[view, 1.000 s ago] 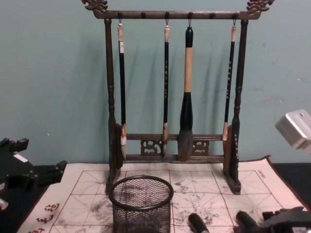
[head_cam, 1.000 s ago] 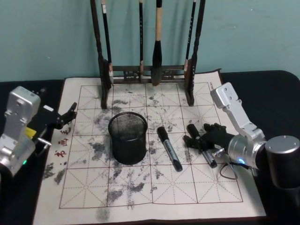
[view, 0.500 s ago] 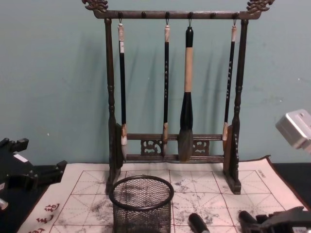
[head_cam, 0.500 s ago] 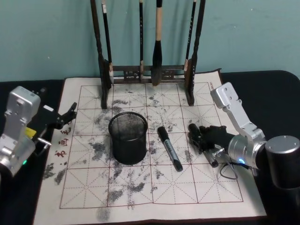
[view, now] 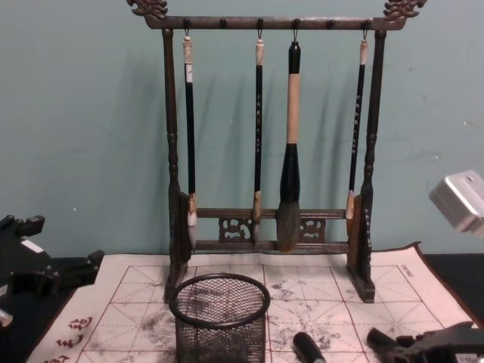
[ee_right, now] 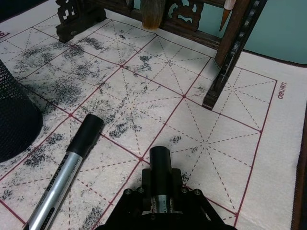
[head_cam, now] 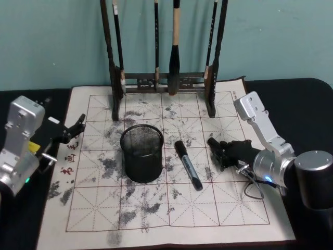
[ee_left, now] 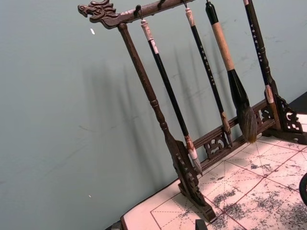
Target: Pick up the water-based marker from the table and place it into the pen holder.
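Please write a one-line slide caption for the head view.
Right gripper grips one marker; a second marker lies between it and the pen holder; left gripper parked at left.

I am seeing the pen holder [head_cam: 141,159], a round black wire-mesh cup with a solid rim, standing upright and open-topped on the ink-stained grid mat [head_cam: 156,213], left of centre. The loose marker [head_cam: 188,164], silver-barrelled with a black cap, is lying flat on the mat just right of the cup without touching it, cap end pointing away from me. The gripped marker [head_cam: 214,143], of the same kind, is sitting clamped in the right gripper [head_cam: 226,154] further right, black cap jutting forward. I am unable to tell whether it is touching the mat.
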